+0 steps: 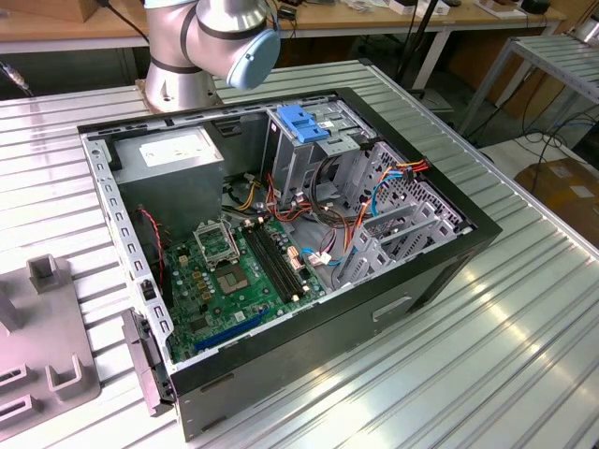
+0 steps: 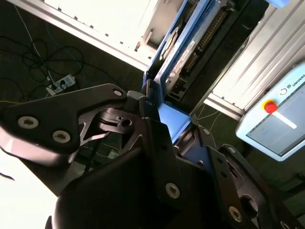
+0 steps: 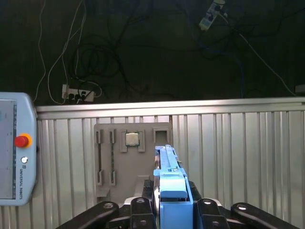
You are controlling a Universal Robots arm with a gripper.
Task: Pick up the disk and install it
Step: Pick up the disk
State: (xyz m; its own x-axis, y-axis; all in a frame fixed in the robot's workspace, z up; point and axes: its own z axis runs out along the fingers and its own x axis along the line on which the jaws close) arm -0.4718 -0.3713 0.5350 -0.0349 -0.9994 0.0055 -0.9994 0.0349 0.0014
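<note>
My gripper (image 3: 172, 202) is shut on the disk (image 3: 169, 167), which stands edge-on between the black fingers (image 3: 206, 206), its blue carrier rail facing the first wrist view. In the second wrist view the disk (image 2: 177, 57) reaches out past the gripper (image 2: 171, 120), showing blue rails and a white label along a silver-grey body. Held this way, it hangs above the ribbed metal table (image 3: 238, 157). The exterior view shows the arm's base and elbow (image 1: 211, 37) behind the open computer case (image 1: 281, 234).
The case holds a metal drive cage with a blue handle (image 1: 304, 122), a grey power-supply box (image 1: 178, 159), a motherboard (image 1: 234, 271) and loose cables. A grey fixture plate (image 3: 143, 181) carries a chip (image 3: 132, 139). A teach pendant (image 3: 14, 152) hangs at the table edge.
</note>
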